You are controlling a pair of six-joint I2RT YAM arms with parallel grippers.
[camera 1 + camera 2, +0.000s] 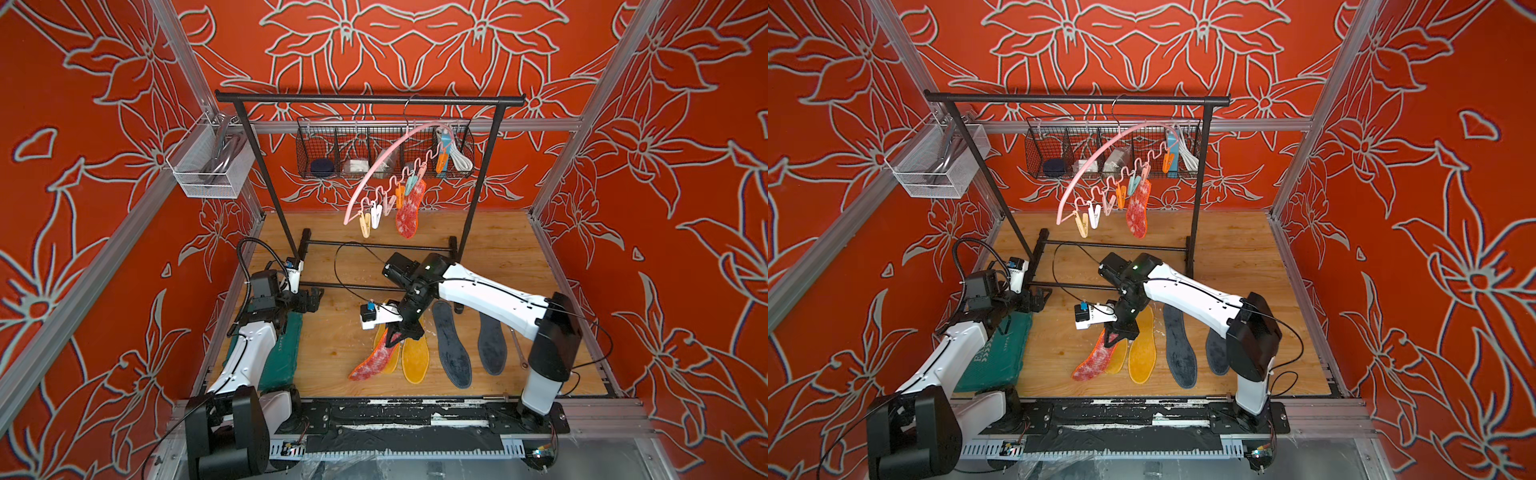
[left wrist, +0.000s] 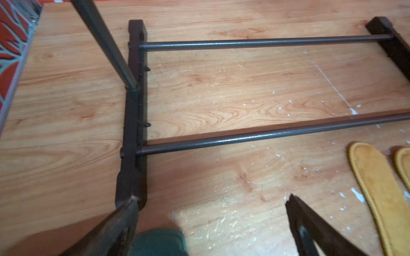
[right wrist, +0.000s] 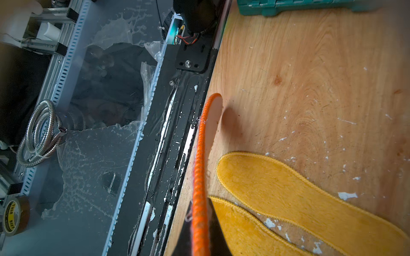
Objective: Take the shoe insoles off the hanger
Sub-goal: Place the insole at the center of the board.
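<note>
Pink plastic, arched and tilted: found the hanger (image 1: 376, 163) hooked over the top bar of the black rack (image 1: 370, 99), low end toward the robot's left. Counted one red-pink insole (image 1: 409, 212) clipped to it, dangling above the wooden surface (image 1: 332, 345) (every other one of the pegs (image 1: 365, 224) bare). Saw the right gripper (image 1: 394, 340) low over the surface, fingers pinching one end of the second red-pink insole (image 1: 374, 360), turned on edge in the right wrist view, with the orange trim (image 3: 200, 155) running away from the fingers. Could not judge contact between its far tip and the wood. Found this insole slanting across a yellow insole (image 1: 395, 361), just beside a second yellow insole (image 1: 414, 357). Noted two dark grey insoles (image 1: 451, 349) lying flat farther to the robot's right, side by side but apart. Saw the left gripper (image 2: 211, 198) hovering near the rack's foot (image 2: 133, 110), fingers spread wide with only bare wood between them, and a green case (image 1: 286, 349) under that arm.
</note>
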